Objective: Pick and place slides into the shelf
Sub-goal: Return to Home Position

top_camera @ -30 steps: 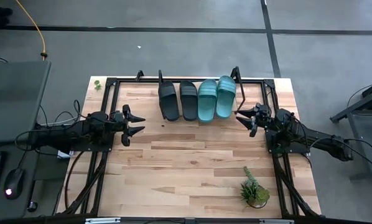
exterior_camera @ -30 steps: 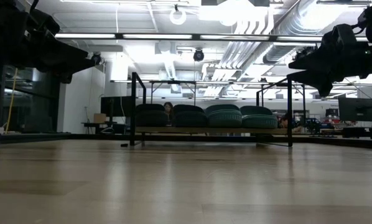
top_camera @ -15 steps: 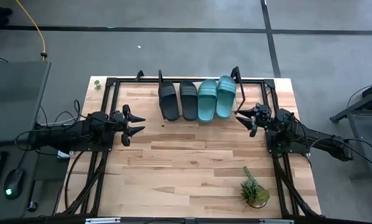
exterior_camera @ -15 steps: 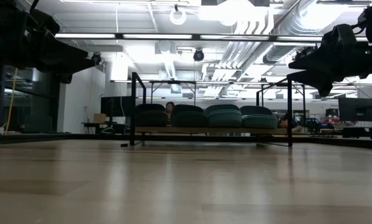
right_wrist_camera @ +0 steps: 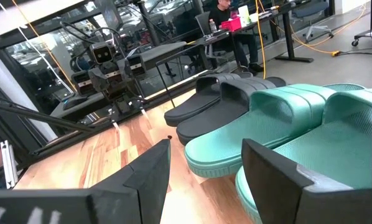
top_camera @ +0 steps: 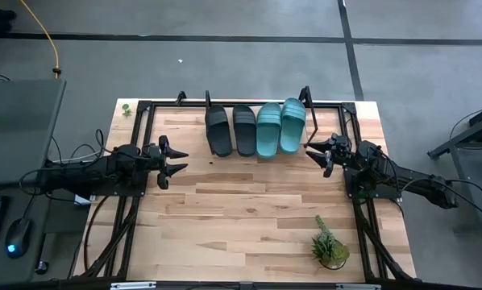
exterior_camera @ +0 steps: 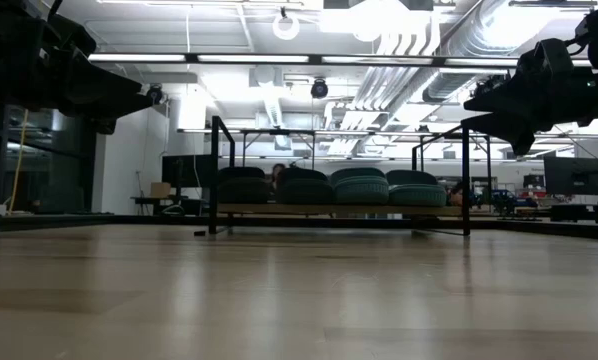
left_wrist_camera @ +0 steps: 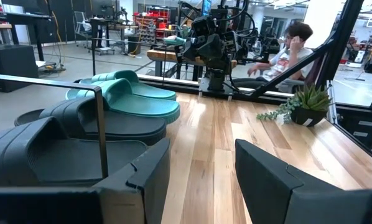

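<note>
At the left side of the tabletop (top_camera: 249, 217), the left end effector (top_camera: 180, 160) is seen held above the wood, well apart from the shelf. Its fingers are partly open and nothing is carried between them.

Toward the far edge, the shelf (exterior_camera: 439, 210) is shown filled. The two black slides (top_camera: 218, 131) are laid side by side at its left, and the two teal-green slides (top_camera: 268, 129) are set just beside them at its right, so that one close row of four is formed. From table-top height, the row is seen raised on the light board between the black upright posts.

At the right, the right end effector (top_camera: 312, 151) is held near the outermost teal-green slide but apart from it, its fingers likewise parted and empty. A small potted plant (top_camera: 330, 248) is seen standing toward the near right corner, well apart from the shelf.

No slide is found on the bare tabletop, so the placing is judged complete. Both arms are already held still in their end pose. No grasp is called for.
</note>
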